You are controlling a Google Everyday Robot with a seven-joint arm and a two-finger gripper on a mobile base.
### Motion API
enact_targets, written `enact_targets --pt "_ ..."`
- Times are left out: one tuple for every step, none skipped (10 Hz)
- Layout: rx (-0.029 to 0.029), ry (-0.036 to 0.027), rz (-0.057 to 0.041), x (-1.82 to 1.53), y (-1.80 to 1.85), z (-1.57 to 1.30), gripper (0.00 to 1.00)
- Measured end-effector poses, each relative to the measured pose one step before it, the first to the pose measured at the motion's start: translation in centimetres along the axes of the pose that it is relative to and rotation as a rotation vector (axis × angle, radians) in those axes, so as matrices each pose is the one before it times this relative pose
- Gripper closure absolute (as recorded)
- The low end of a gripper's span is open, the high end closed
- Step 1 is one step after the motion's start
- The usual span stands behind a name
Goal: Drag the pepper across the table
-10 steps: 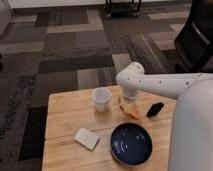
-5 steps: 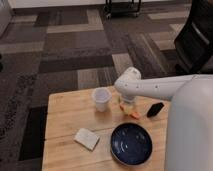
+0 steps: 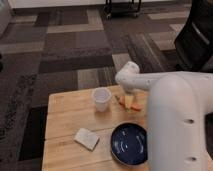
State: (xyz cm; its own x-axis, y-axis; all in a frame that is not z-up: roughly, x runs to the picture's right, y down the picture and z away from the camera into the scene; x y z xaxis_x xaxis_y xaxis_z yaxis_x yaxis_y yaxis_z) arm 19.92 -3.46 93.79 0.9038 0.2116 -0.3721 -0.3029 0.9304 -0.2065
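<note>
End effector over bench (image 3: 65,107) right of cup (image 3: 101,98), finger state unclear.

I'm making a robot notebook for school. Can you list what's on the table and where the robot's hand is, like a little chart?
table: light wood
gripper fingers: orange, right of the cup, at the end of the arm
gripper: above the table
cup: white, upright, middle back
sponge: tan, front left
plate: dark blue, front
</note>
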Motion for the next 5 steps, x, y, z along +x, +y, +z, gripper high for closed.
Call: enact_targets --pt "0.04936 0.00275 -0.00107 -0.59 -3.63 -0.807 0.35" --pt "0.08121 -0.00624 -0.01778 -2.007 -5.282 -2.915 0.35" --pt "0.02715 -0.00854 -0.00642 -0.865 -1.813 -1.214 0.35" --pt "0.02588 -0.0122 -0.01214 -1.113 -2.127 -1.681 0.35" --pt "0.00945 -0.00857 -0.00639 -0.651 -0.886 -0.799 0.35"
